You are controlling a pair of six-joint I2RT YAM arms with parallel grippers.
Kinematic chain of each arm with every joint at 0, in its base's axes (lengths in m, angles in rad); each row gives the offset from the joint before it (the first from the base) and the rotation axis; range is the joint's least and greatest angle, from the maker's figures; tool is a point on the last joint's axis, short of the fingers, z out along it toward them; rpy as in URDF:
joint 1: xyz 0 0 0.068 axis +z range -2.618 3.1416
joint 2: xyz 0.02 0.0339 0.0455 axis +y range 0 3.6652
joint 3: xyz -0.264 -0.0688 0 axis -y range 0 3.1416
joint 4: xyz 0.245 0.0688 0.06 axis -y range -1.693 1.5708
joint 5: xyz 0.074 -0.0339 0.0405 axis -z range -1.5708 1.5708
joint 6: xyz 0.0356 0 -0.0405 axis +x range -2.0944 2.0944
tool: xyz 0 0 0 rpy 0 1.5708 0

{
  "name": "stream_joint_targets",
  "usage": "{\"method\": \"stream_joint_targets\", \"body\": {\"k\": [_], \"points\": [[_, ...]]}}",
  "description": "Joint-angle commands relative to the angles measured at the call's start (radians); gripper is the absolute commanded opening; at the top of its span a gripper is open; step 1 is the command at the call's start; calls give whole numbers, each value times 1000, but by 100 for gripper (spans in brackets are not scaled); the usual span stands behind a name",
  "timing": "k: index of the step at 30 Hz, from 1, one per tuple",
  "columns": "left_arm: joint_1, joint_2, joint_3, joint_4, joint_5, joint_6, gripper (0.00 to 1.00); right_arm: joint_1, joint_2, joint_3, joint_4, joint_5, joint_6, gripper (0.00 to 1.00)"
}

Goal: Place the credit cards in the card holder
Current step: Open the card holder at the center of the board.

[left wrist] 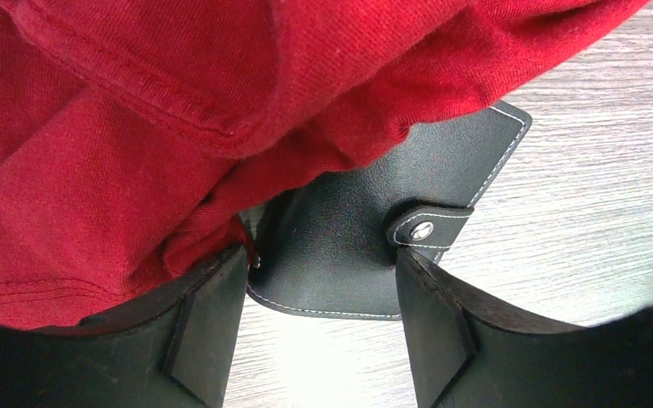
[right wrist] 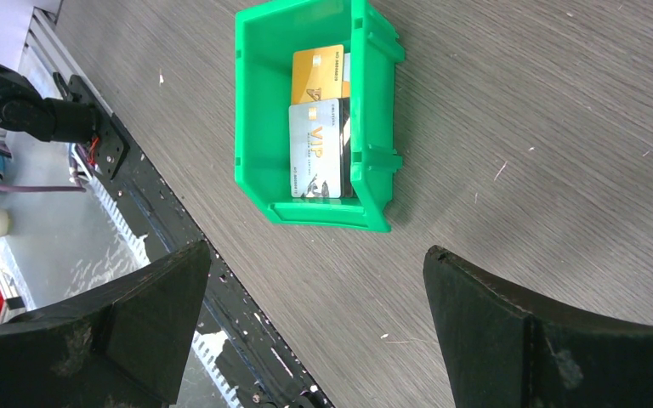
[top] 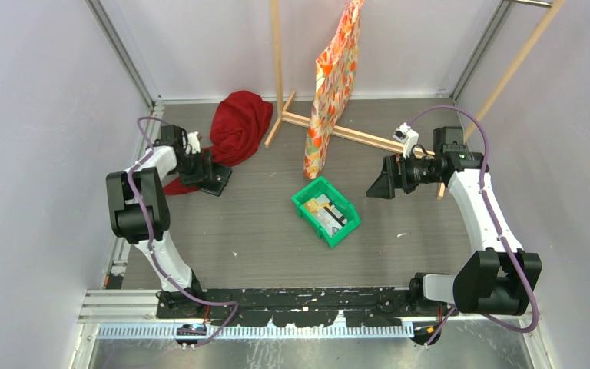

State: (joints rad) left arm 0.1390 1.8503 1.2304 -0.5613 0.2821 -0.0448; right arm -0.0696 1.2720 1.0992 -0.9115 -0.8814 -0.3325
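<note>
I judge this step 1: my left gripper (left wrist: 323, 293), jaws apart and holding nothing, straddles the black stitched leather card holder (left wrist: 349, 225) half under the crumpled red cloth (left wrist: 136, 127), needing a pinch and pull, while my right gripper (right wrist: 319, 314) gapes empty, the gold and silver credit cards (right wrist: 315, 153) lying in the green plastic tray (right wrist: 251, 102).

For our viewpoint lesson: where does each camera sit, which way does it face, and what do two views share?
Top external: above and behind the robot, looking down on the table; left arm with left hand, right arm with right hand show.
Left wrist: on the left arm, facing the card holder partly under the red cloth; own fingers show.
Right wrist: on the right arm, facing the green tray holding credit cards; own fingers show.
Shared: top external and right wrist both show the tray.
</note>
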Motion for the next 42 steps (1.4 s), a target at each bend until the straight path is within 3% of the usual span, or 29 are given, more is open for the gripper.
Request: {"method": "stream_joint_targets", "body": {"k": [1, 3, 9, 12, 20, 27, 33, 37, 42], "points": [[1, 25, -46, 14, 21, -33, 65, -5, -31, -4, 26, -30, 8, 100], [1, 19, -65, 23, 23, -52, 61, -4, -32, -7, 26, -36, 10, 100], [1, -5, -115, 25, 68, -102, 21, -1, -34, -5, 21, -44, 9, 100], [-7, -45, -150, 21, 102, -122, 10, 6, -34, 4, 2, -44, -4, 100], [-126, -236, -278, 23, 162, -251, 8, 121, -18, 69, -164, -75, -212, 100], [-405, -419, -460, 104, 105, -512, 7, 406, 34, 136, -215, 47, -392, 100], [-517, -605, -635, 213, 52, -778, 5, 686, 126, 167, 62, 246, -249, 100], [-523, -716, -705, 216, 57, -843, 5, 851, 221, 165, 278, 342, -104, 99], [-524, -814, -792, 257, 97, -916, 4, 970, 350, 168, 521, 417, 14, 100]]}}
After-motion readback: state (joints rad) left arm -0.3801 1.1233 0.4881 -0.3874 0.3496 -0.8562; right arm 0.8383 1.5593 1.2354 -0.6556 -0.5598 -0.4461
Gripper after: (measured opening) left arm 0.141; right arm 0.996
